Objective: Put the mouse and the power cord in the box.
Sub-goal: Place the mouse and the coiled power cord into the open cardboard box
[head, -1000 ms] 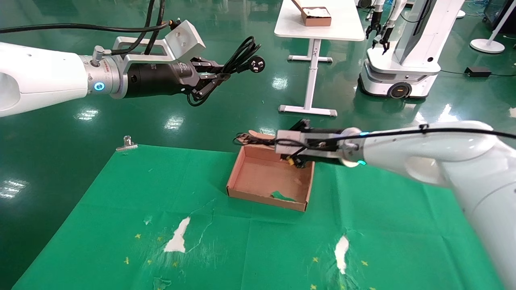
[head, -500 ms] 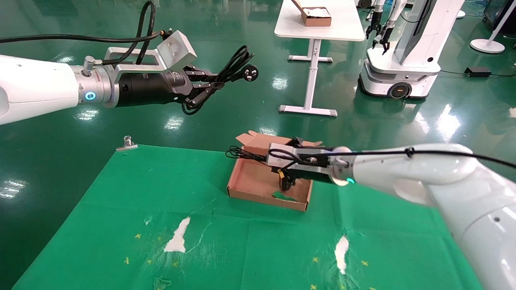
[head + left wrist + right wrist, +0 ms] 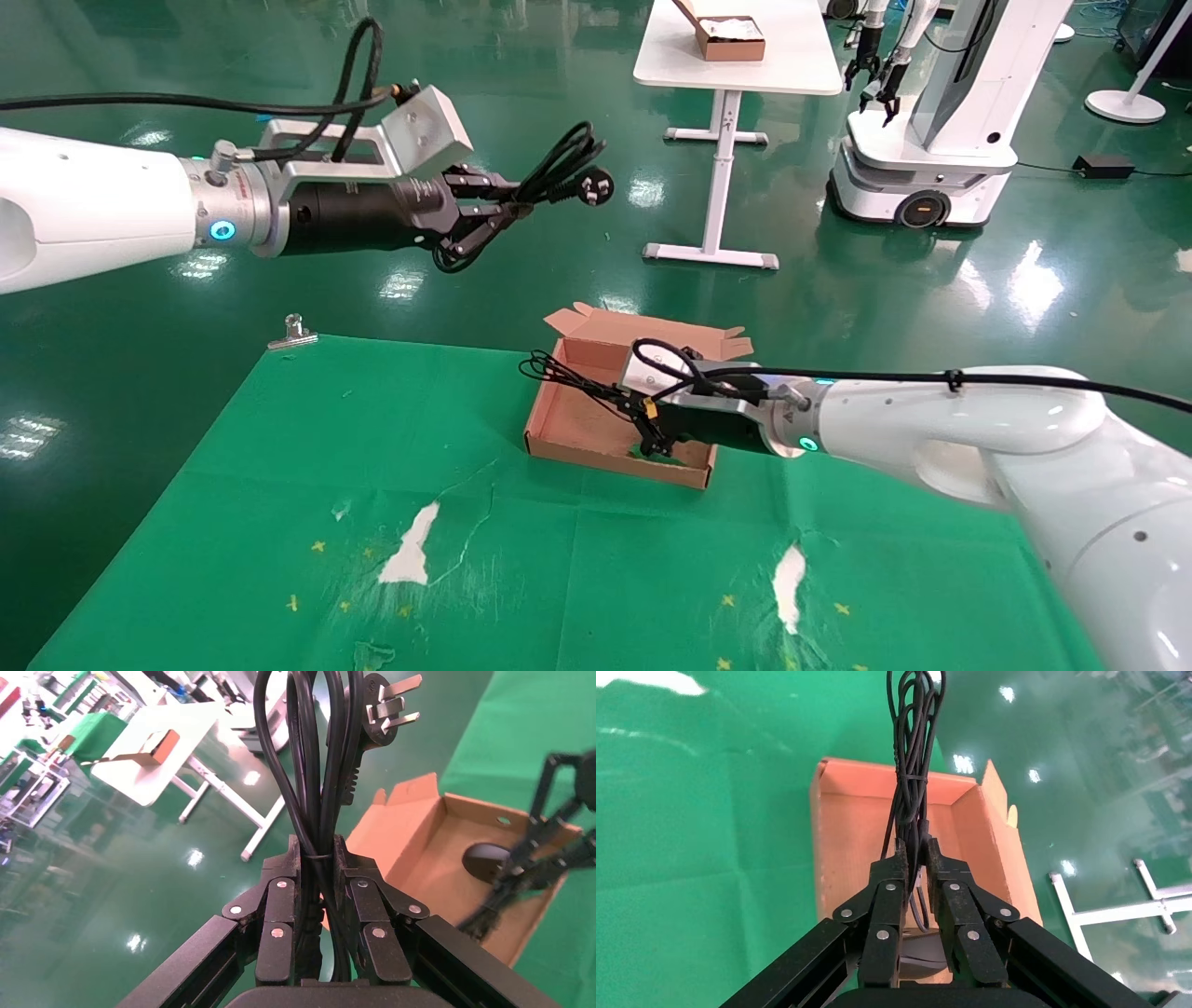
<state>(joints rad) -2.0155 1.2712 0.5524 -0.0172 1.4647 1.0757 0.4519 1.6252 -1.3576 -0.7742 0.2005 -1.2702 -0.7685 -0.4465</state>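
The brown cardboard box (image 3: 568, 419) lies open on the green cloth. My right gripper (image 3: 652, 442) is low inside it by the near wall, shut on the mouse's thin bundled cable (image 3: 910, 755). That cable sticks out past the box's far left corner (image 3: 549, 368). The mouse (image 3: 923, 950) hangs just under the right gripper (image 3: 916, 846), at the box floor; it also shows as a dark oval (image 3: 485, 860). My left gripper (image 3: 507, 205) is high over the floor, left of and beyond the box, shut on the looped power cord (image 3: 309, 762). The cord's pronged plug (image 3: 592, 186) points right.
A metal binder clip (image 3: 293, 331) sits at the cloth's far left edge. The cloth has torn white patches (image 3: 410, 545) near the front. Beyond stand a white table (image 3: 792, 65) with a small cardboard box (image 3: 731, 39) and another robot (image 3: 931, 121).
My right gripper has come down and toward the near wall of the box, lowering the mouse inside. The left arm, still holding the cord, has shifted slightly.
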